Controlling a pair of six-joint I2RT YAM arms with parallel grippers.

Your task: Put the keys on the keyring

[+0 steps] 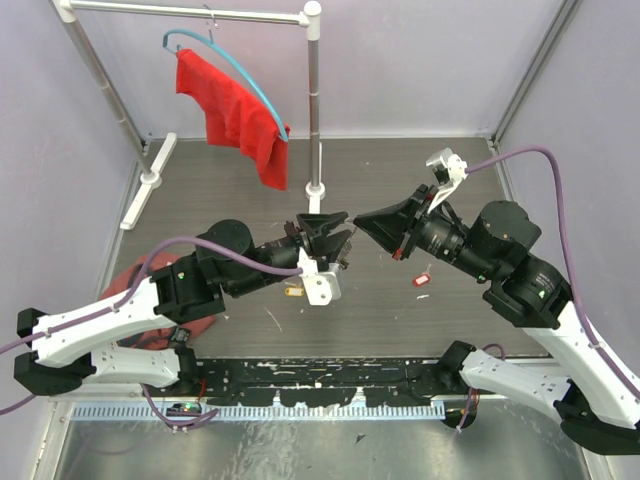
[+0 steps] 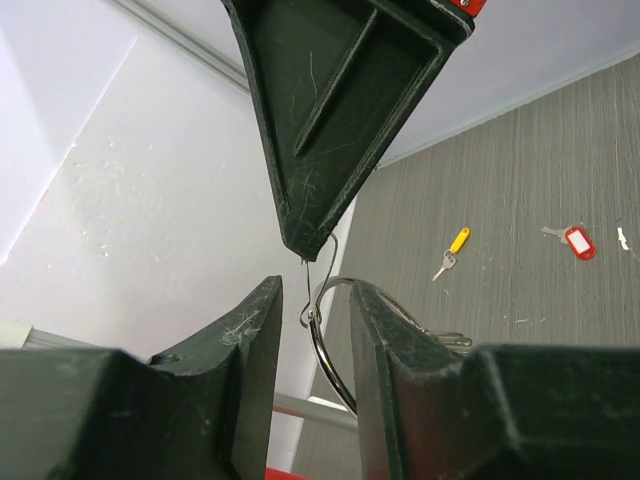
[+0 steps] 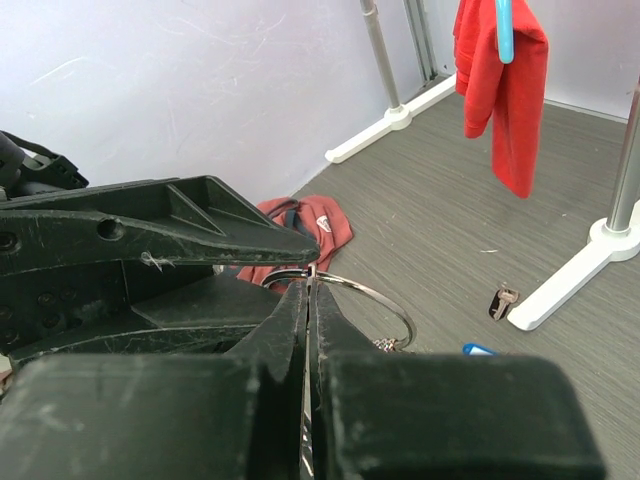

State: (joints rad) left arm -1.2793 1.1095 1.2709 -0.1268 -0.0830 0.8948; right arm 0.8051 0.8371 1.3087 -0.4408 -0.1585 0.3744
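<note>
Keyring (image 2: 320, 350) is what we find at the middle of the scene, held up in the air above the grey counter (image 1: 400, 320) where the two arms meet tip to tip. The right hand (image 3: 308, 292) is clenched: its two fingers press flat together with the thin silver wire of the ring pinched at their very tip. From its own camera we see the ring curve away to the right of that tip, with small metal pieces dangling below it. The left hand (image 2: 315, 292) is released. Its jaws stand apart and the wire runs down through the gap between them, close to one finger, though we cannot tell whether it touches. From the left wrist we see the point of the right hand reaching down from above to just over that gap. On the counter, well apart from the ring, lie a red-tagged key (image 2: 575, 241) and, nearer, a yellow-tagged key (image 2: 452, 251). From the right wrist we make out a dark-tagged key (image 3: 503, 301) just beside the white foot of the rack (image 1: 315, 100), and a blue tag (image 3: 478, 349) peeking over the hand's body. A red cloth (image 1: 235, 110) hangs on a blue hanger (image 3: 504, 25) from the rack, and a red fabric item (image 3: 315, 225) lies near the left arm.
</note>
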